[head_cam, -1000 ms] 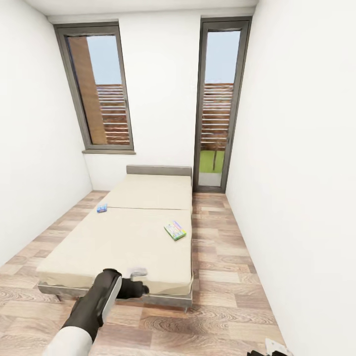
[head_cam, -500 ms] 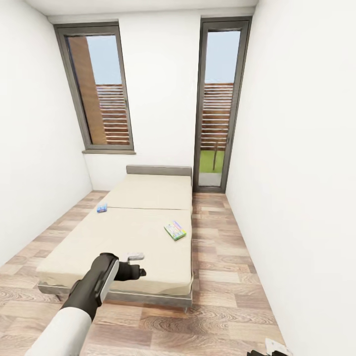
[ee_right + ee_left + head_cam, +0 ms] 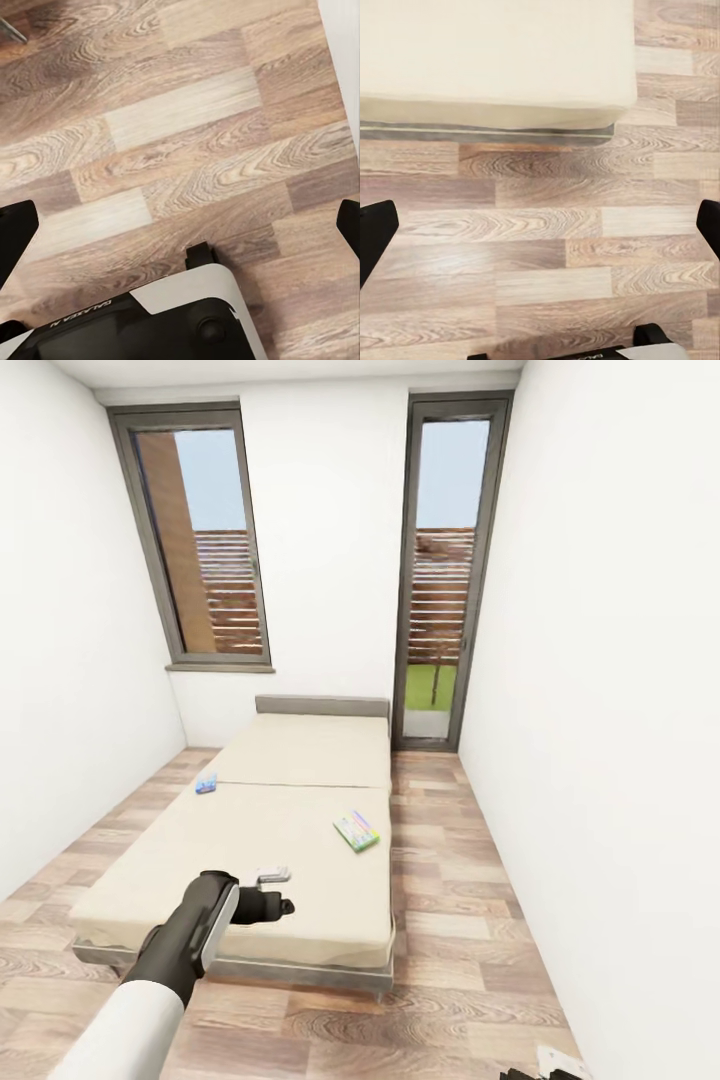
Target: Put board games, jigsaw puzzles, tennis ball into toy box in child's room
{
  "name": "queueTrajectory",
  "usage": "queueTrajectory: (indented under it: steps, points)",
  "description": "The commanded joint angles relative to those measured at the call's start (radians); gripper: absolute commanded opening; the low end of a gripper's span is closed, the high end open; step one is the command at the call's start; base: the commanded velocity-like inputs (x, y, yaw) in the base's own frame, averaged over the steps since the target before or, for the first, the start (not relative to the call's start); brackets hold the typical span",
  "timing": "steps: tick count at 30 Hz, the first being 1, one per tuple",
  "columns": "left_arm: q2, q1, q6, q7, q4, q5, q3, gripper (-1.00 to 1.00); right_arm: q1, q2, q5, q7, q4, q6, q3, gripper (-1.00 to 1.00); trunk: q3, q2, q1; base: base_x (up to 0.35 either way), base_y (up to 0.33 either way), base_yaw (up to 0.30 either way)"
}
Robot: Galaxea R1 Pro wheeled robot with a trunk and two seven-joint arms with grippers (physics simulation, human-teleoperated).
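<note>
White-walled bedroom: the left gripper (image 3: 272,892), jaws spread and empty, hangs over the floor, short of the bed's (image 3: 270,830) foot; the green-and-white board game (image 3: 356,830) lies ahead-right, slanted.

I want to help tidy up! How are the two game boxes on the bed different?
The blue game box looks smaller than the green-and-white game box. The blue one lies at the left edge of the bed, further back; the green-and-white one lies near the right edge, closer to the robot, turned at a slant. Both lie flat on the mattress, and no gripper touches either.
</note>
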Motion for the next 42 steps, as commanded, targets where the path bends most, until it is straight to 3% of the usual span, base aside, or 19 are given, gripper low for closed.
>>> queueTrajectory:
  steps: [1, 14, 26, 42]
  points:
    - [0.000, -0.001, -0.001, -0.002, -0.001, 0.000, 0.001, 1.00, -0.001, 0.000, -0.002, -0.003, -0.002, 0.005, -0.002, 1.00, -0.002, -0.002, 0.001, 0.270, 0.114, 0.000]
    - [-0.002, -0.001, -0.020, 0.001, -0.001, -0.001, -0.003, 1.00, 0.000, 0.001, -0.001, -0.004, -0.002, 0.005, 0.000, 1.00, -0.002, -0.002, 0.001, 0.122, 0.032, 0.000]
    - [-0.006, -0.001, -0.020, 0.002, -0.001, -0.001, -0.008, 1.00, 0.001, 0.001, -0.001, -0.003, -0.001, 0.005, 0.000, 1.00, -0.004, -0.002, 0.001, 0.151, -0.123, 0.000]
    - [-0.002, -0.001, -0.020, 0.002, -0.001, -0.002, -0.010, 1.00, 0.000, -0.001, -0.001, -0.004, 0.002, 0.005, 0.000, 1.00, -0.027, -0.002, 0.001, 0.043, -0.034, 0.000]
